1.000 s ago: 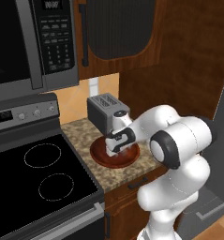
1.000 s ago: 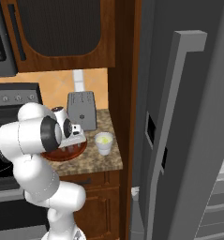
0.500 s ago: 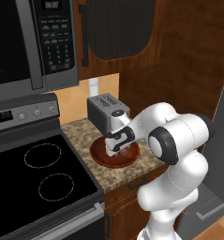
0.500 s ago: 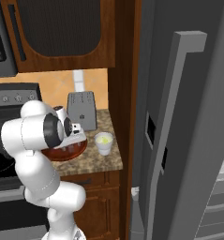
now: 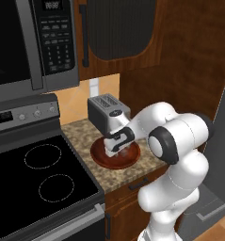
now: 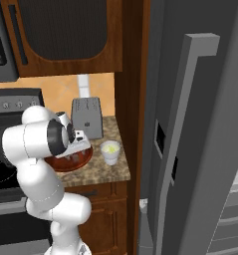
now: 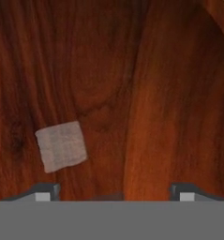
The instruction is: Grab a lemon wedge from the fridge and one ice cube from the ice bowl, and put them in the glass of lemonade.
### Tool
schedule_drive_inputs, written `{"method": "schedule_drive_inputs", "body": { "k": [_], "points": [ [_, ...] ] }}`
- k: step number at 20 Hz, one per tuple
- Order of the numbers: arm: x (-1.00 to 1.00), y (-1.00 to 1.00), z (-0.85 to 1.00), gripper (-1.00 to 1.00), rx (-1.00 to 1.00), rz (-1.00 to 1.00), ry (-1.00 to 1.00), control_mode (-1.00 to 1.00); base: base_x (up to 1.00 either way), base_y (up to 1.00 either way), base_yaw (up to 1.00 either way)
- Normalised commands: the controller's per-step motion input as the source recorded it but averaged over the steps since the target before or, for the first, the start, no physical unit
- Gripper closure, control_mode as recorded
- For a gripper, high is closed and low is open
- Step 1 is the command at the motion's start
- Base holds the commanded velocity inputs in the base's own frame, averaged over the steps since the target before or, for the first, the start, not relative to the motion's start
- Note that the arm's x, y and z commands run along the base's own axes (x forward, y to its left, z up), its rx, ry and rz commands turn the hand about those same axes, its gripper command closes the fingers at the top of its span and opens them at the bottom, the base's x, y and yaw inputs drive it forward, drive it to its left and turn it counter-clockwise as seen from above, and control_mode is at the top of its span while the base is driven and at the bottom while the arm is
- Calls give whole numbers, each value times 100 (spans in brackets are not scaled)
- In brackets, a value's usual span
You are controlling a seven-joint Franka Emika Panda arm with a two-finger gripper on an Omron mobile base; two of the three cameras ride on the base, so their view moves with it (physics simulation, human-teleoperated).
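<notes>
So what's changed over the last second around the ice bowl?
The gripper has sunk a little deeper into the ice bowl, with the elbow settling slightly. Its jaws are apart and nothing has been gripped yet: in the hand view the ice cube lies loose on the bowl floor, off to one side between the fingertips. The toaster, the glass of lemonade and the fridge stayed as they were.

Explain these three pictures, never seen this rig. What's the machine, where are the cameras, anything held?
It is a rendered kitchen with a white robot arm on a driving base. Two cameras sit behind the arm, left and right. The third rides on the hand and looks down into the wooden bowl on the counter. The gripper hangs low over the bowl, jaws wide, holding nothing. An ice cube lies in the bowl, left of centre in the hand view. Beside it stand a toaster and a glass of lemonade, next to the fridge.
</notes>
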Motion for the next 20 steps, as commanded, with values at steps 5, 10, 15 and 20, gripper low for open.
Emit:
{"method": "schedule_drive_inputs", "body": {
  "k": [5, 10, 15, 20],
  "points": [
    [-40, -2, -34, -100, 0, 0, 0, -100, 0, 0, 0],
    [-62, -26, -32, -100, 0, -1, 0, -100, 0, 0, 0],
    [-36, -17, -27, -100, 0, -1, 0, -100, 0, 0, 0],
    [12, 0, -34, -100, 0, 0, 0, -100, 0, 0, 0]
  ]
}}
